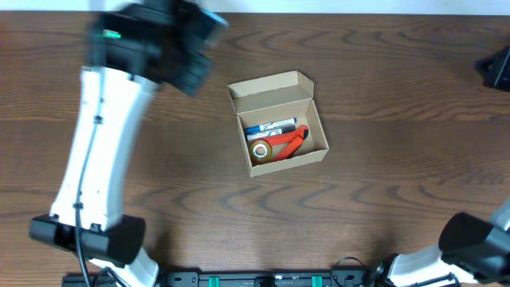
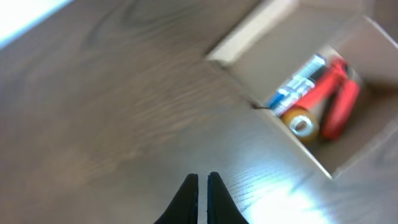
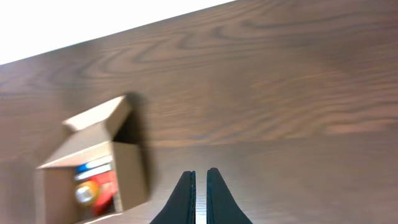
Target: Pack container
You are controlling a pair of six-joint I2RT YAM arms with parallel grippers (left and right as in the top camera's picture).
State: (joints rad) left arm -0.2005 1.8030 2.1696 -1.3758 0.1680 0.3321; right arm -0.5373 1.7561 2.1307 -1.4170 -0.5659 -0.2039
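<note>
The container (image 1: 287, 162) is a small tan cardboard box in the middle of the table, its flap lid (image 1: 269, 84) standing open at the back. Inside lie a blue-and-white marker (image 1: 271, 127), a red-handled tool (image 1: 288, 142) and a yellow tape roll (image 1: 260, 149). My left gripper (image 2: 203, 177) is shut on nothing above bare wood, with the container (image 2: 292, 146) to its right. My right gripper (image 3: 200, 173) is also shut on nothing, well clear of the container (image 3: 129, 174) at its lower left.
The table (image 1: 382, 199) is dark wood. The left arm's white link (image 1: 100, 151) slants across the left side, its dark head (image 1: 155, 40) blurred at the top. Right arm parts show at the bottom right (image 1: 474, 239) and at the right edge (image 1: 497, 68).
</note>
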